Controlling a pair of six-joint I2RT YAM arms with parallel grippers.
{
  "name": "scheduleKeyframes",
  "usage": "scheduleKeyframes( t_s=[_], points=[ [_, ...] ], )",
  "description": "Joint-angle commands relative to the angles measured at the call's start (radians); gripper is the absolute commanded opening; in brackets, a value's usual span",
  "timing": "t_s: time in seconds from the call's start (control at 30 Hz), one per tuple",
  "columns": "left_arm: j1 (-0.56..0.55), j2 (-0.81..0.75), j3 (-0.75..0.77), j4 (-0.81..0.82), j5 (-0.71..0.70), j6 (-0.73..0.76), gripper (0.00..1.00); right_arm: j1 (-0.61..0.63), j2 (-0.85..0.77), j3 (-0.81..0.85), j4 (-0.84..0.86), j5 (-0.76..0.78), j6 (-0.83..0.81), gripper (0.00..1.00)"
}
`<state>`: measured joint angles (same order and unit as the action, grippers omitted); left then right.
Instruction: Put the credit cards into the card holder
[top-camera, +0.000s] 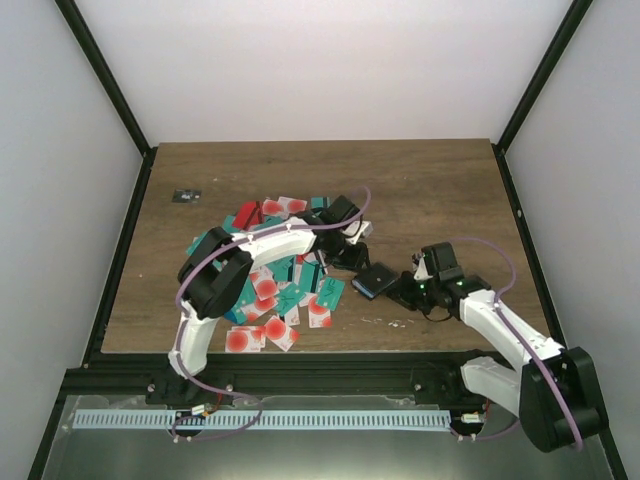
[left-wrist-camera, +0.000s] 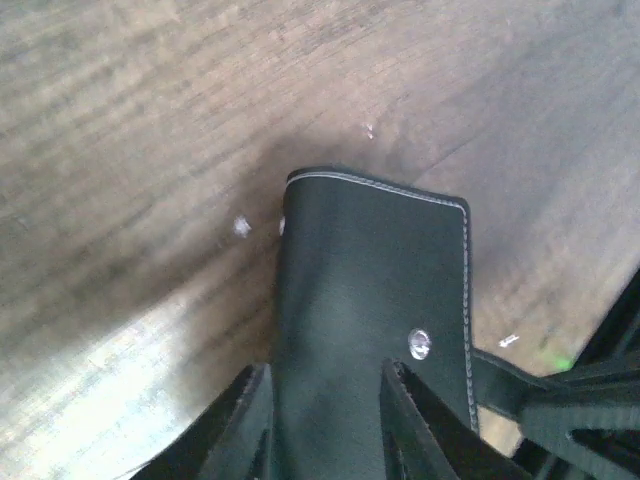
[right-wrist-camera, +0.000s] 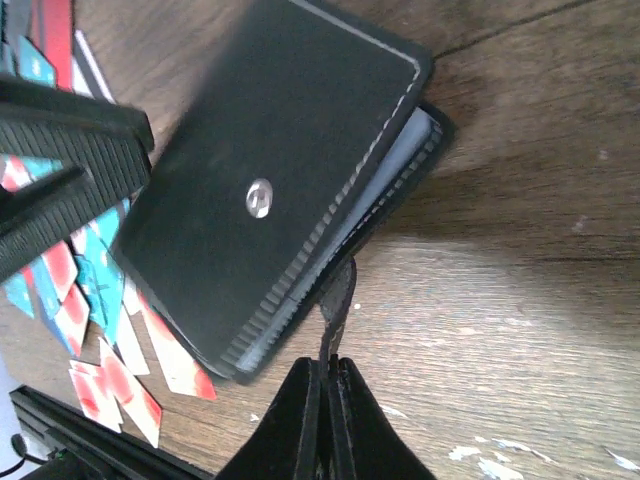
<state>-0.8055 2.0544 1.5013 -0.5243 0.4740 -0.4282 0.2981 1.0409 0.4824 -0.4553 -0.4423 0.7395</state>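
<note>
card holder (top-camera: 372, 281): closed, on table (top-camera: 440, 180) right of centre toward the near edge, beside the credit cards (top-camera: 285, 290) heap.
right claw (right-wrist-camera: 330, 365): clenched on snap tab (right-wrist-camera: 338, 295); probably anchoring card holder.
left claw (left-wrist-camera: 325, 372): parted over the cover, gripping nothing; probably repositioning to open it.

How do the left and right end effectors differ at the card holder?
The right end effector is shut on the snap tab of the card holder; the left end effector has fingers apart over the cover. From above, the right one sits right of the holder, the left one at its far left corner. Both meet at the holder.
</note>
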Motion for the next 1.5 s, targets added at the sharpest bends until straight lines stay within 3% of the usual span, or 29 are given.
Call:
scheduleKeyframes(
  t_s=[0.0, 0.13, 0.47, 0.77, 0.97, 1.47],
  points=[
    [0.002, 0.026, 0.110, -0.075, -0.118, 0.076, 0.42, -0.010, 0.017, 0.071, -0.061, 0.043, -0.038, 0.01],
    [0.001, -0.007, 0.101, -0.097, -0.209, 0.117, 0.63, -0.013, 0.043, 0.121, -0.094, 0.060, -0.084, 0.01],
    [-0.019, -0.100, 0.009, -0.029, -0.132, 0.189, 0.73, -0.016, 0.057, 0.227, -0.125, 0.060, -0.161, 0.01],
    [-0.020, -0.074, -0.006, 0.015, -0.086, 0.157, 0.73, -0.016, 0.090, 0.229, -0.136, 0.049, -0.184, 0.01],
    [-0.010, -0.071, 0.002, 0.017, -0.186, 0.130, 0.70, -0.015, 0.095, 0.207, -0.169, 0.069, -0.188, 0.01],
    [0.060, 0.082, 0.114, -0.003, -0.055, 0.198, 0.70, -0.015, 0.136, 0.096, -0.227, 0.127, -0.082, 0.01]
  ],
)
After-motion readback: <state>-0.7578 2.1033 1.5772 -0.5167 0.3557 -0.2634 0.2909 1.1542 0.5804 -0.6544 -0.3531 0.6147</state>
